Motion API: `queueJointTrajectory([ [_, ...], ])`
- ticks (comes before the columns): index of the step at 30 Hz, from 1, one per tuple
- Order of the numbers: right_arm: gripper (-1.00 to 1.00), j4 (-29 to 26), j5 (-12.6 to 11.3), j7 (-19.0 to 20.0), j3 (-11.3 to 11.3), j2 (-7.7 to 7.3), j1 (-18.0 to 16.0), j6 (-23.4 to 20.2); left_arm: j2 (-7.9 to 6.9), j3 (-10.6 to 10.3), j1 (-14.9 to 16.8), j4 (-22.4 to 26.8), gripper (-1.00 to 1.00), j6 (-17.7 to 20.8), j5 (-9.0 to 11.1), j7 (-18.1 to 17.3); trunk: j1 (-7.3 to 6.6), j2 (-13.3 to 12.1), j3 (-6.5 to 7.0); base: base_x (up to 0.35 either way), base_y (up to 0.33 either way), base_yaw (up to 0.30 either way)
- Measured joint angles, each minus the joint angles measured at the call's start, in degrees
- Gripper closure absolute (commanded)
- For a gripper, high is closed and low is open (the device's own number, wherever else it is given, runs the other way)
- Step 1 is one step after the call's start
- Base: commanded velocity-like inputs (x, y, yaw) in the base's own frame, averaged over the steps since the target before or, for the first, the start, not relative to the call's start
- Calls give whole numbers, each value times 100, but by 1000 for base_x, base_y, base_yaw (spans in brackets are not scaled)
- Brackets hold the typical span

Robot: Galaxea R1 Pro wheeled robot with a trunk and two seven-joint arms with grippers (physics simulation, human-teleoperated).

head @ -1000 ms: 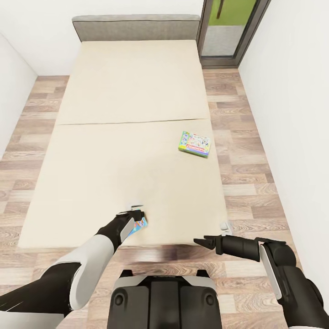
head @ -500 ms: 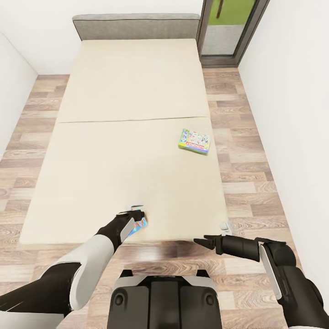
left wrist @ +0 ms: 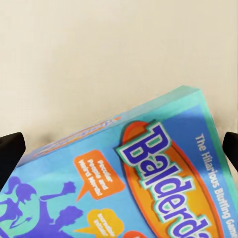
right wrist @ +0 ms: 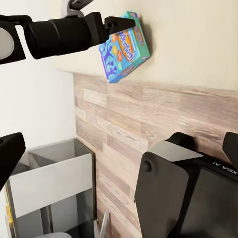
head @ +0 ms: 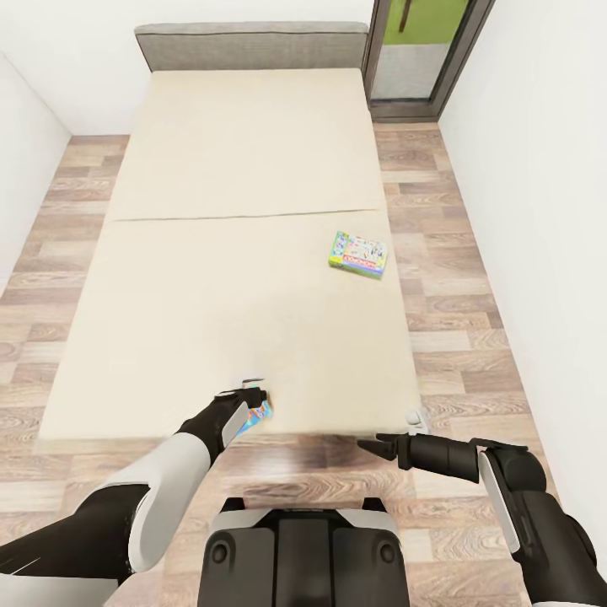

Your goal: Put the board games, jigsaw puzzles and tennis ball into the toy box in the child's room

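Turquoise card fills the lower half of the left wrist view: the left end effector (head: 253, 396) pinches a blue Balderdash box (left wrist: 134, 183), its black fingers (left wrist: 11, 151) showing at either edge of the lid. From the right wrist view the box (right wrist: 124, 47) hangs tilted in that grip, over the near edge of the bed (head: 236, 253) where mattress gives way to plank floor (head: 455, 278). The right end effector (head: 375, 443) sits spread and empty, low in front of the trunk, just off the bed's near right corner. A second game, the Monopoly box (head: 359, 255), lies flat near the bed's right edge, well ahead of both arms and on the right arm's side; its long axis runs roughly across the bed, slightly skewed. The free right arm is the nearer one, so I judge the next pick falls to it, with a forward reach or a roll of the base. The head view gives the layout of both boxes; the left wrist view gives the printed title; the right wrist view adds a grey shelf unit (right wrist: 54, 183) on the floor beside the robot.
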State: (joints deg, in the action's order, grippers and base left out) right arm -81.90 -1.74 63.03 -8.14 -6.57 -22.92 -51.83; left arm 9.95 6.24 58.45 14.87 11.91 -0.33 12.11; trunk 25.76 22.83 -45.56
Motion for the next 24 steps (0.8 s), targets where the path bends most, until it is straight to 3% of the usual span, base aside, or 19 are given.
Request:
queueJointTrajectory([
  [24, -100, 0, 4, 0, 0, -1, 0, 0, 0, 0, 0, 0, -100, 0, 0, 0, 0, 0, 0, -42, 0, 0],
])
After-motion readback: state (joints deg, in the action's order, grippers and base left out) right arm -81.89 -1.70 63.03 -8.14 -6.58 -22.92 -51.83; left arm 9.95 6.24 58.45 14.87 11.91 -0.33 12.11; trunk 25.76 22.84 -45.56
